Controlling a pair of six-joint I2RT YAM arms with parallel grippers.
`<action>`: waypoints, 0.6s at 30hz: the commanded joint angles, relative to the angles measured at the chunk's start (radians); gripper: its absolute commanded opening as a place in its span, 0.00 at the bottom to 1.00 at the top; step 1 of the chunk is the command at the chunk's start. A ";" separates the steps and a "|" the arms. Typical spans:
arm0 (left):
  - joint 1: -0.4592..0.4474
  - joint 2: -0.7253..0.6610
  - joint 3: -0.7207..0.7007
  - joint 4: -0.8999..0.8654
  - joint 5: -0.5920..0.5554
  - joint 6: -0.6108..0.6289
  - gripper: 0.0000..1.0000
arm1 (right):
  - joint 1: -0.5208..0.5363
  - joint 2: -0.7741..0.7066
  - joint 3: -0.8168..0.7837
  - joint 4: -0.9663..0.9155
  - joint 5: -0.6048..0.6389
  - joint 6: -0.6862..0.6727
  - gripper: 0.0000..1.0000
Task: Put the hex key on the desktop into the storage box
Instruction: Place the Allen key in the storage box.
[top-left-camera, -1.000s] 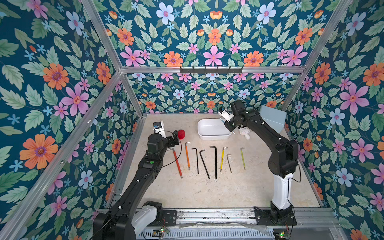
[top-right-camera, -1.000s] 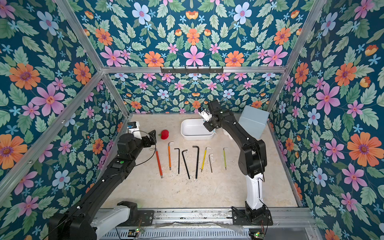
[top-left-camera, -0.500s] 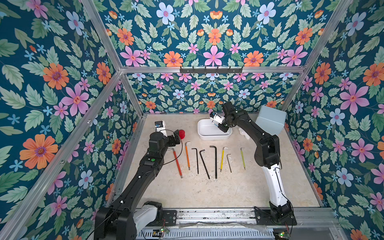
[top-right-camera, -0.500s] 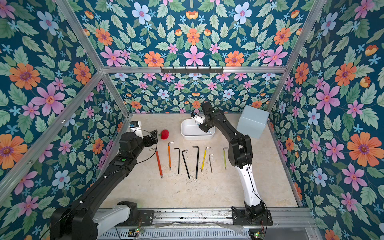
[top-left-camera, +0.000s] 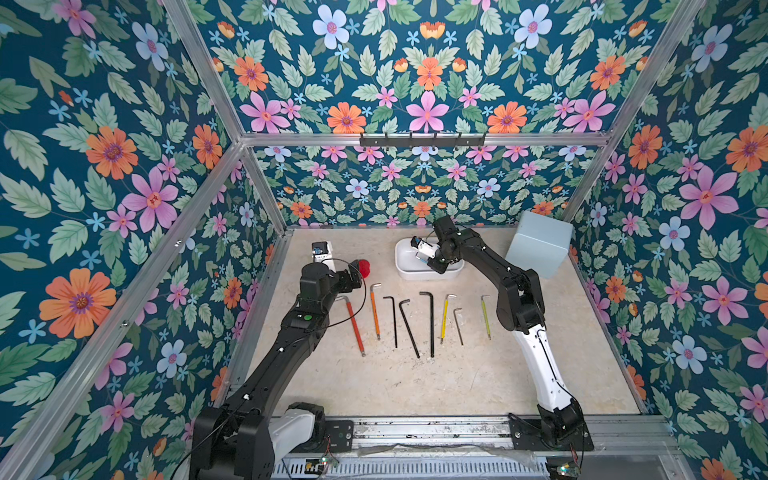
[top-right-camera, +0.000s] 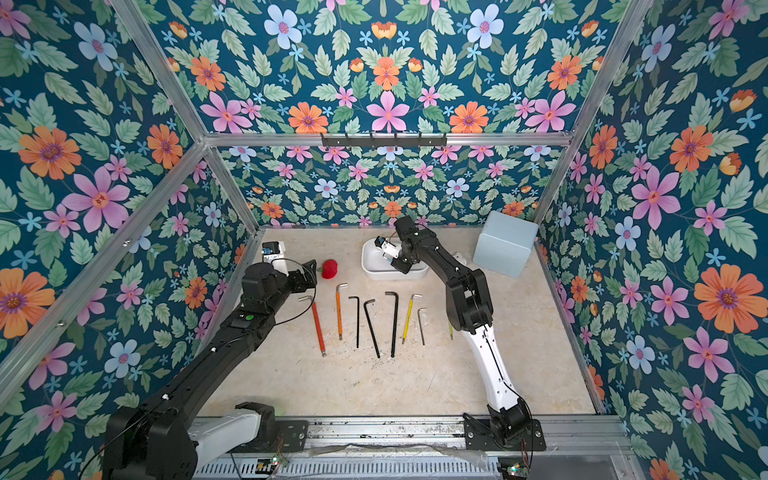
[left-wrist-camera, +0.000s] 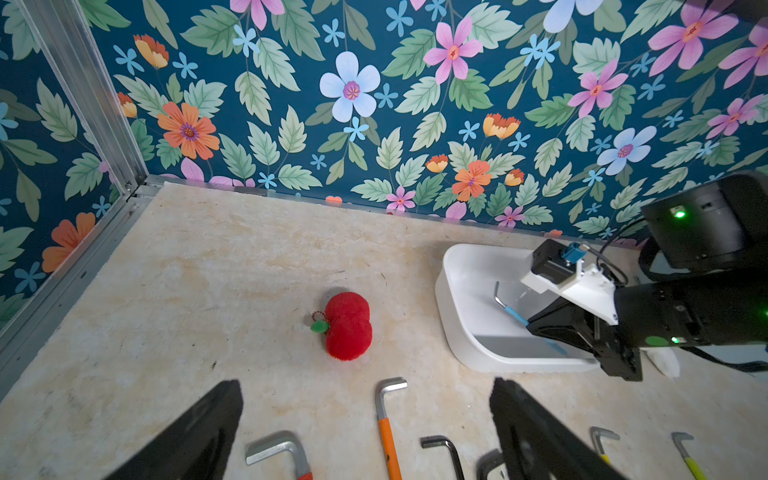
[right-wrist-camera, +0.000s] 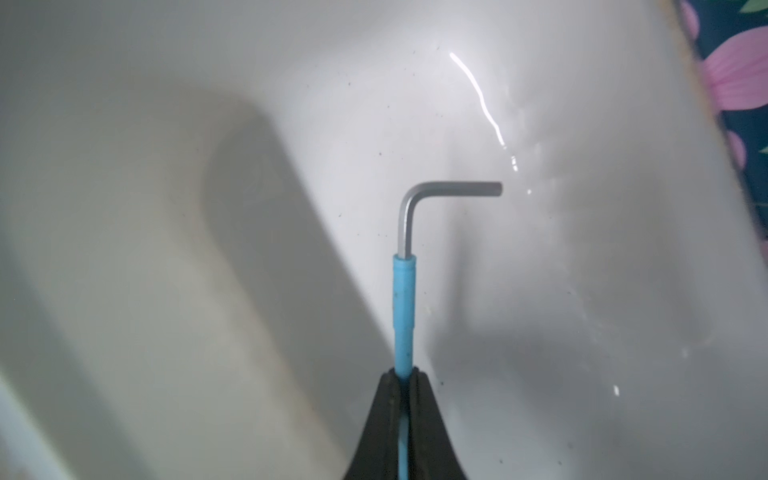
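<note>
Blue key (right-wrist-camera: 404, 291) held inside the box (left-wrist-camera: 446, 270)
The right gripper (right-wrist-camera: 405, 376) is clamped on its sleeve, bent end leading and low, probably for a short drop; the left gripper (left-wrist-camera: 365, 382) hangs spread over the other keys (left-wrist-camera: 388, 440) on the desktop (left-wrist-camera: 208, 291).

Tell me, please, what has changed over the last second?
The right gripper, shut on the blue-sleeved hex key, swung from the right end of the storage box toward the robot's left and lowered into it. No release yet. The left gripper, the row of hex keys on the desktop and the red plush stayed put.
</note>
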 joint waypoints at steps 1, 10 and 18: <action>-0.001 0.002 -0.003 0.023 -0.006 0.011 0.99 | 0.002 0.007 0.027 -0.041 -0.060 0.041 0.00; -0.001 -0.001 -0.008 0.020 -0.001 0.005 0.99 | 0.015 -0.019 0.000 0.056 0.019 0.150 0.61; -0.001 -0.015 -0.011 0.018 -0.002 -0.008 0.99 | 0.019 -0.125 -0.021 0.217 0.094 0.343 0.91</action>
